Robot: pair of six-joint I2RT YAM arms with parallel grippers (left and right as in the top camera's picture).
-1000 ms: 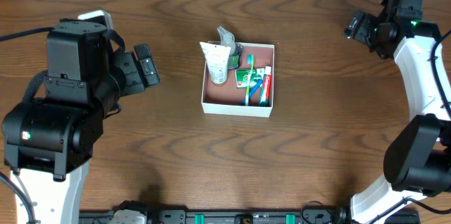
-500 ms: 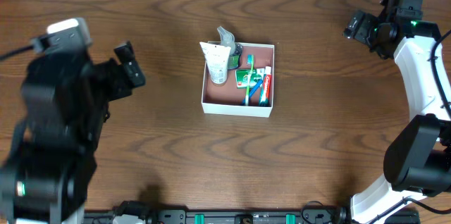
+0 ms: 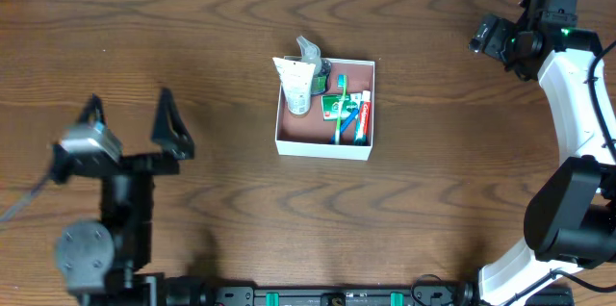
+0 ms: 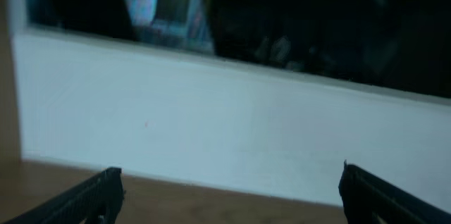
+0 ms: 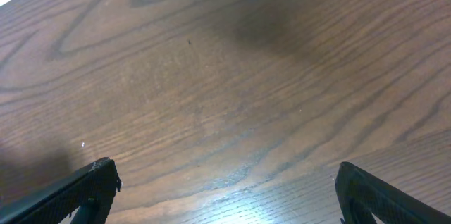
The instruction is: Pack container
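Note:
The container (image 3: 322,145), a shallow white box with a pinkish-brown inside, sits mid-table in the overhead view. It holds a white tube (image 3: 296,85), a green pack (image 3: 333,106) and a red-and-blue toothpaste (image 3: 360,118) among other toiletries. My left gripper (image 3: 130,118) is far to its left and about level with it, open and empty, its fingers (image 3: 169,125) pointing toward the table's far side. The left wrist view has open jaws (image 4: 229,175) facing a white wall. At the back right my right gripper (image 3: 483,37) stands open over bare wood (image 5: 225,168). Neither wrist view shows the container.
The brown wooden table (image 3: 433,181) spreads all round the box. A white wall (image 4: 225,125) rises beyond the table's far edge. The right arm's white links (image 3: 577,104) run down the right side.
My left arm has drawn back from beside the box toward the front left and turned, so its open fingers now point away from me. The right arm and the box have not moved.

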